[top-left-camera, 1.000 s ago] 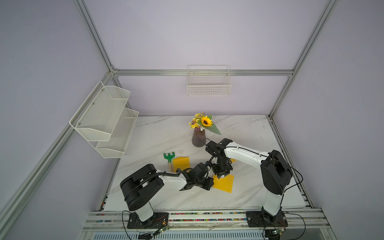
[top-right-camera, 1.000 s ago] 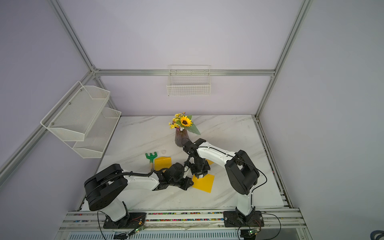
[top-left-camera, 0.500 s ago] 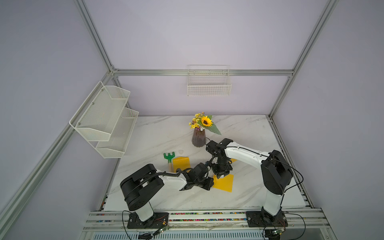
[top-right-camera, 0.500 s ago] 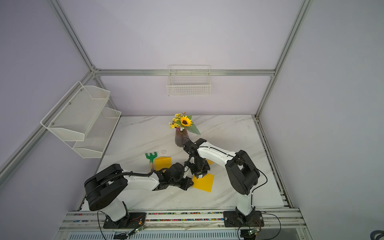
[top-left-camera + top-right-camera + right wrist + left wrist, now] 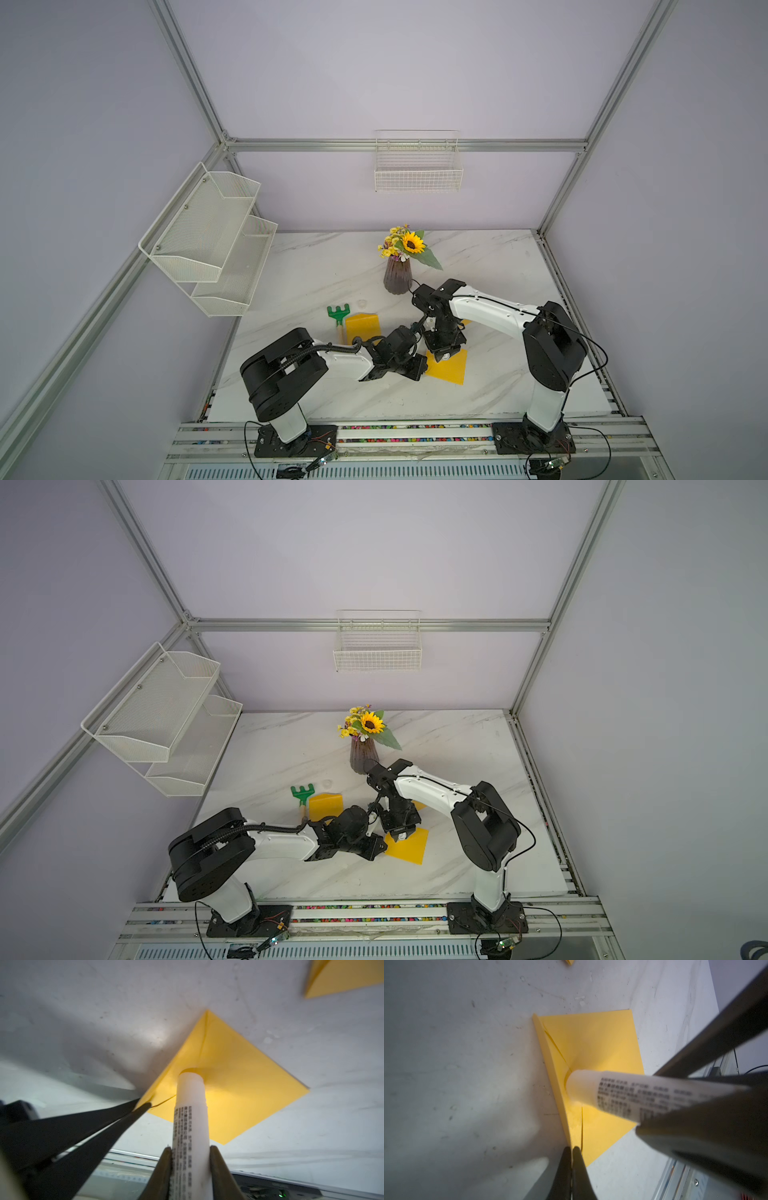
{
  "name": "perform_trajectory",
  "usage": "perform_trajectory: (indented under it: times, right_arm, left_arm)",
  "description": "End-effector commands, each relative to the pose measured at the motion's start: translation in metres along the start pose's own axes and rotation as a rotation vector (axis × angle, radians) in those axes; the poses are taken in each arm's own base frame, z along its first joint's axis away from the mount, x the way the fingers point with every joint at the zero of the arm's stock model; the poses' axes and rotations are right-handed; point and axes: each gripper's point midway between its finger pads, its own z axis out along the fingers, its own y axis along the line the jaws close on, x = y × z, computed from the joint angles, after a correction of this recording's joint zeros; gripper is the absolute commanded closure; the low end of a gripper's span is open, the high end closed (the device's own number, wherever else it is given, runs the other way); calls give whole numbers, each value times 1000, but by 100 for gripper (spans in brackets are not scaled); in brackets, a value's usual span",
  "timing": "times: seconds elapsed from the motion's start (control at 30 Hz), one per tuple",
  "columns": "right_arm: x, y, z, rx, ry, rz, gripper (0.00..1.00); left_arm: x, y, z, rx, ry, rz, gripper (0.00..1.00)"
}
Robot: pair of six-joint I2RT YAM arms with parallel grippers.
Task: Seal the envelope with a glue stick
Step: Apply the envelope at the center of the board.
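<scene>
Right pincer (image 5: pixel 190 1151): clamped on the labelled barrel of the glue stick (image 5: pixel 190 1105), one finger on each side.
Left pincer (image 5: pixel 571 1150): fingertips together, pinching the edge of the flap (image 5: pixel 550 1068).
Glue stick: points end-down from the right pincer. Its plain white end touches the yellow envelope (image 5: pixel 239 1084) just beside the raised flap.
Envelope: lies on the white marbled surface (image 5: pixel 498 270) between the two arms, visible in both top views (image 5: pixel 449 368) (image 5: pixel 409 848). The flap stands lifted off the body.
Second yellow envelope (image 5: pixel 361 326): flat on the surface, behind the left arm, just beside the green rake (image 5: pixel 338 313).
Vase of flowers (image 5: pixel 397 278): upright, behind the right arm, apart from the envelopes.
</scene>
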Motion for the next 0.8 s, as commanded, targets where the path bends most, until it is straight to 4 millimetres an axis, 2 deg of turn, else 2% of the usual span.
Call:
perform_trajectory:
  times: [0.0, 0.03, 0.07, 0.1, 0.17, 0.2, 0.27, 0.33, 0.4, 0.47, 0.5, 0.57, 0.63, 0.7, 0.77]
  right_arm:
    - [10, -47, 12, 271, 55, 11, 100]
    - [11, -33, 15, 187, 60, 4, 100]
    - [11, -10, 17, 56, 66, -5, 100]
    - [11, 14, 16, -76, 65, -11, 100]
    - [9, 47, 8, -257, 58, -23, 100]
    - [7, 57, 5, -310, 51, -26, 100]
    - [5, 63, 3, -348, 43, -28, 100]
    - [4, 56, 6, -304, 40, -22, 100]
    - [0, 17, 15, -74, 10, 2, 100]
    - [3, -22, 20, 148, 21, 11, 100]
    - [5, -35, 20, 223, 31, 11, 100]
    - [7, -39, 19, 254, 30, 10, 100]
    - [7, -15, 19, 137, 33, -2, 100]
    - [7, 38, 13, -157, 35, -25, 100]
    - [8, 75, 0, -358, 35, -45, 100]
  left_arm:
    - [-4, -4, 1, 1, -5, 25, 100]
    - [-5, -4, 1, 1, -6, 25, 100]
    - [-5, -5, 1, 2, -5, 26, 100]
    - [-5, -5, 1, 2, -5, 26, 100]
    - [-5, -4, 1, 0, -4, 24, 100]
    - [-5, -4, 1, 0, -7, 23, 100]
    - [-4, -4, 2, 0, -3, 23, 100]
    - [-5, -4, 2, 1, -4, 26, 100]
    - [-5, -4, 1, 1, -4, 25, 100]
    - [-4, -4, 1, 2, -5, 25, 100]
    - [-5, -4, 1, 2, -6, 25, 100]
    - [-5, -4, 1, 1, -8, 25, 100]
    - [-5, -4, 0, 2, -9, 25, 100]
    - [-5, -4, 1, 1, -9, 22, 100]
    - [-5, -4, 1, 1, -6, 23, 100]
